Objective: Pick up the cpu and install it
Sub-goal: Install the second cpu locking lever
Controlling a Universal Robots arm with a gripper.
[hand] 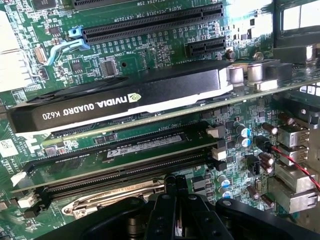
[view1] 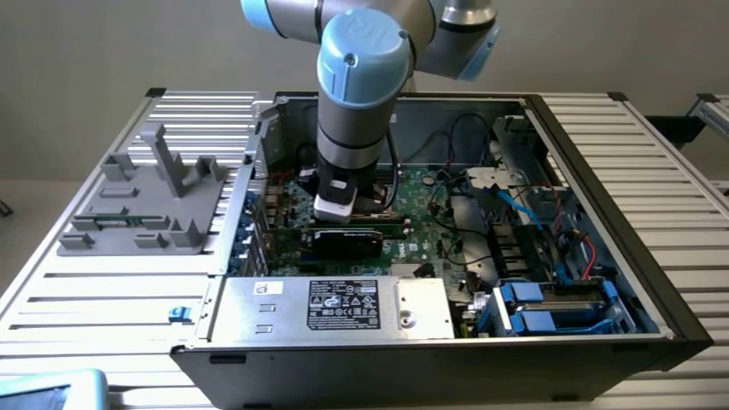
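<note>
Closed, with its fingers pressed together, the gripper point(hand: 176, 186) hangs low over the motherboard point(view1: 428, 213) inside the open computer case point(view1: 592, 248), and you can see nothing held between the fingers in the wrist view. I cannot find the cpu with certainty in either picture; just below the gripper in the wrist view there is a metal socket frame point(hand: 117, 197), and whether the chip already lies in it I cannot tell. So my judgement is that the work is at the socket stage, either just placing or just finished placing, but you should not take the installation as confirmed.

Going from big to small: the case lies on its side on a slatted metal table point(view1: 638, 145). At the near side of the case you see the silver power supply point(view1: 330, 307) with its black label. To the exterior view's left, on the table, stands a grey plastic fixture point(view1: 148, 201). Inside, beside the arm, sits a black graphics card point(hand: 120, 102) in its slot, with empty long slots point(hand: 150, 27) beyond it. A thin red wire point(hand: 295, 165) runs near the small capacitors point(hand: 245, 135).
</note>
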